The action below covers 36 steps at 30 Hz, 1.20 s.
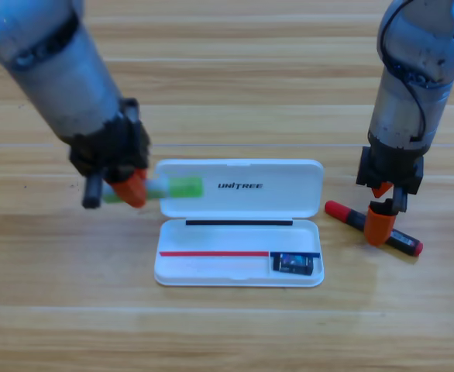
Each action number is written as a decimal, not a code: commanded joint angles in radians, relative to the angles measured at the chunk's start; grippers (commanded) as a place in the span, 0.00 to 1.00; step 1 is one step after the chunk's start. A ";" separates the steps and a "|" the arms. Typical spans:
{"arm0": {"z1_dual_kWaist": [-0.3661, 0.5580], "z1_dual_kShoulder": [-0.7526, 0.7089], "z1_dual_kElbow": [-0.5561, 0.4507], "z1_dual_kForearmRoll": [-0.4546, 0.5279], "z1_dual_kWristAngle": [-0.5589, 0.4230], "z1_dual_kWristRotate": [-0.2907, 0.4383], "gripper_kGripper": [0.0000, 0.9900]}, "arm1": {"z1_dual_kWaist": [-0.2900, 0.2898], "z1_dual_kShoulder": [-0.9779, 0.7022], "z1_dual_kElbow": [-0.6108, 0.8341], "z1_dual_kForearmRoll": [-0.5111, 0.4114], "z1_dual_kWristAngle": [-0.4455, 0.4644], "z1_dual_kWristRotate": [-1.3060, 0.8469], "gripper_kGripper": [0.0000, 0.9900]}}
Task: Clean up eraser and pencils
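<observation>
High view shows the eraser (293, 263) already lying in the bottom right corner of the open white case (239, 225), inside its lower tray. I use that case as my landmark. Its lid is folded back flat on the desk (227, 333), with the UNITREE lettering facing up.

At the lid's left edge, my left gripper (132, 188) is closed on the pale green pencil (182, 187). The green end of that pencil reaches over the top left corner of the lid, and the rest of it runs leftward through my orange jaws. It looks lifted, roughly level, though I cannot tell how far above the lid it is.

To the right of the case, just beyond its right edge, the black pencil with the red end (351, 216) lies on the desk, slanting down and away from the case. Its long red end points toward the case, and a small red tip shows at the far end. My right gripper (380, 211) points down over the middle of that pencil, with one orange jaw on each side of the barrel. I cannot tell whether those jaws have closed on it or only straddle it.
</observation>
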 commanded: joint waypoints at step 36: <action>-0.177 0.267 -0.086 -0.030 0.030 -0.071 0.00 | -0.010 -0.212 0.185 -0.005 0.032 -0.149 0.00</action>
